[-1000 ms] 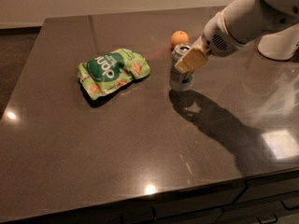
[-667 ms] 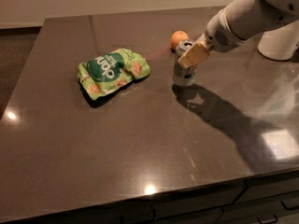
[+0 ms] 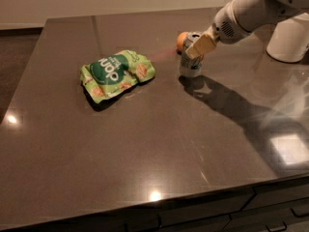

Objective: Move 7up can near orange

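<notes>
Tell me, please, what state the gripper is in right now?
Gripper: jaws closed on the 7up can, right next to the orange.

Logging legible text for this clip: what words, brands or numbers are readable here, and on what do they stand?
Green snack bag: large white lettering, upside down to the camera, too blurred to read for certain.
7up can: faint markings, nothing legible.
The hand, closed on the can right beside the orange: no text visible.

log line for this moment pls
gripper: shut on can | can: upright, right by orange | snack bag: lying apart
</notes>
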Tool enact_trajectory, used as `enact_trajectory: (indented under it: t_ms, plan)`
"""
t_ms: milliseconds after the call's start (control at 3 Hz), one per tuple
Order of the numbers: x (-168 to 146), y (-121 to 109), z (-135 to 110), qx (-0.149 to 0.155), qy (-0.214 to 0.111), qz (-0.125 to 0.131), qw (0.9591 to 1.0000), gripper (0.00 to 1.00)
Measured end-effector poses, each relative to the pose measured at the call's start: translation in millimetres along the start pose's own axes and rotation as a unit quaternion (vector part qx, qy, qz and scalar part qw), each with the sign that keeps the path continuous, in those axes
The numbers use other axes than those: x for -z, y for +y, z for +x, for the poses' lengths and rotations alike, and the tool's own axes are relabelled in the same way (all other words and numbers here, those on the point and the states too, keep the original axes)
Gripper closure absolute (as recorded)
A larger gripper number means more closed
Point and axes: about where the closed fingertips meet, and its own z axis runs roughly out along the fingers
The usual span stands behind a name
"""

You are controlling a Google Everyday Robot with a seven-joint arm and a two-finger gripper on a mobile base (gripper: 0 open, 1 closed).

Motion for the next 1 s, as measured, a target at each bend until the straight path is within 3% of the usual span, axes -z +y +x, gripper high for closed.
enact_trajectory:
  t_ms: [333, 1000]
  plan:
    - [-11.7, -23.7, -9.6, -0.002, 0.001, 0.005, 1.0, 1.0]
    - [-24.7, -49.9, -6.9, -0.018, 0.015, 0.008, 0.9997, 1.0]
